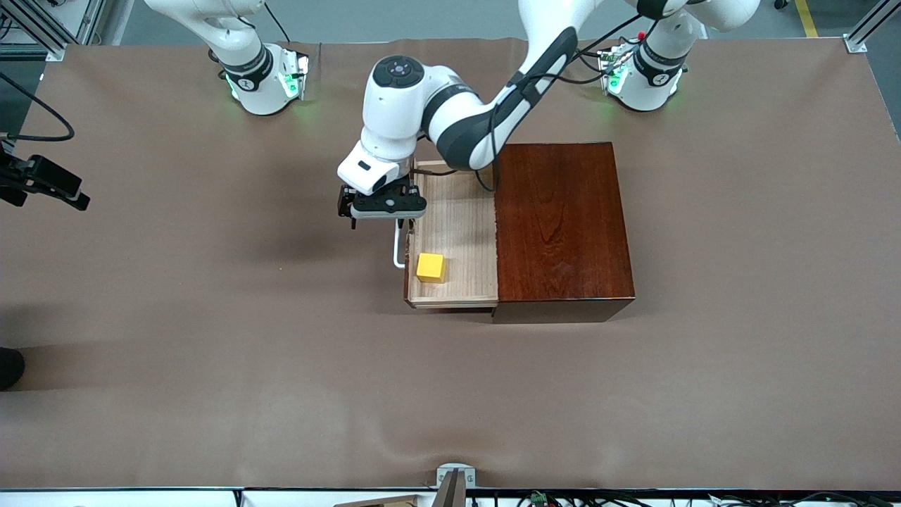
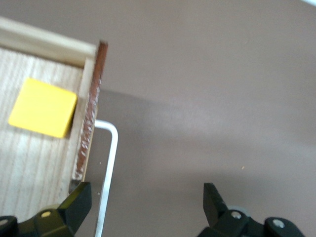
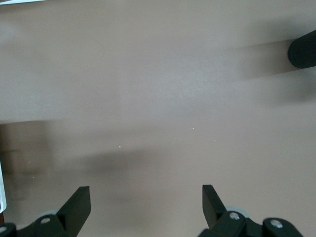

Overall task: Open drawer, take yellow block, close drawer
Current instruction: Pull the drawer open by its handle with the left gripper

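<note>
The dark reddish-brown box (image 1: 563,225) stands mid-table with its pale wood drawer (image 1: 461,211) pulled out toward the right arm's end. The yellow block (image 1: 431,267) lies in the drawer, in the corner near the handle and nearer the front camera. The white handle (image 1: 399,250) sticks out from the drawer front. My left gripper (image 1: 381,224) is open just above the handle. In the left wrist view the handle (image 2: 109,163) runs between the fingers of the left gripper (image 2: 145,190), close to one finger, with the block (image 2: 43,107) in the drawer (image 2: 34,168). My right gripper (image 3: 146,190) is open over bare table and shows at the left edge of the front view.
The brown table cover (image 1: 211,352) spreads wide around the box. My right gripper (image 1: 42,179) juts in over the table at the right arm's end. A dark rounded shape (image 3: 303,49) shows at the edge of the right wrist view.
</note>
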`<state>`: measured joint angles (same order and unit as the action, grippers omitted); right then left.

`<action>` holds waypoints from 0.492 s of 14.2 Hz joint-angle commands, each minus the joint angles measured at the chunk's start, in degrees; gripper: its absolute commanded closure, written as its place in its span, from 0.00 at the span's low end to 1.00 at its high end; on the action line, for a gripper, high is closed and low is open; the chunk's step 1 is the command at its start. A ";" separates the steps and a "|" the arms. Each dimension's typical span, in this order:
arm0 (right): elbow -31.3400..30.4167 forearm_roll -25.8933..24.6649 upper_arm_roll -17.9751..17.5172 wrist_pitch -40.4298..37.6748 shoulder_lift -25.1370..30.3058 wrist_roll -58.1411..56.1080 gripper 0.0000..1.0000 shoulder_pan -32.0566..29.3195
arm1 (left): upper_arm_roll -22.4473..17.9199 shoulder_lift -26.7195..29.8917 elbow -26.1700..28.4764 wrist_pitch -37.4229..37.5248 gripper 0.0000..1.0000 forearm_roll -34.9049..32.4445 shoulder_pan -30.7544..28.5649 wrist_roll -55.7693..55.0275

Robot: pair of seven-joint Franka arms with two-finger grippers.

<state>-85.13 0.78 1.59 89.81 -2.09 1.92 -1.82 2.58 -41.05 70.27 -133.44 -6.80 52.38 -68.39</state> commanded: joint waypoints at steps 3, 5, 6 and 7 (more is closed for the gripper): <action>0.41 -0.51 -0.89 -0.43 0.16 0.28 0.00 -0.73 | 0.32 5.00 0.92 2.21 0.00 1.70 -4.73 0.80; 0.41 -0.51 -0.89 -0.25 0.25 0.27 0.00 -0.99 | 0.23 6.76 1.45 8.33 0.00 1.44 -6.23 0.98; 0.41 -0.51 -0.89 -0.25 0.16 0.27 0.00 -0.99 | 0.14 7.99 1.63 11.76 0.00 1.26 -6.93 2.11; 0.41 -0.25 -0.89 -0.25 0.16 -0.25 0.00 -1.34 | 0.23 9.04 1.98 14.32 0.00 1.44 -8.24 4.82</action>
<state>-85.13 0.78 1.52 89.81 -2.09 1.92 -1.82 2.48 -35.27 70.25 -123.59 -6.16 45.78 -67.01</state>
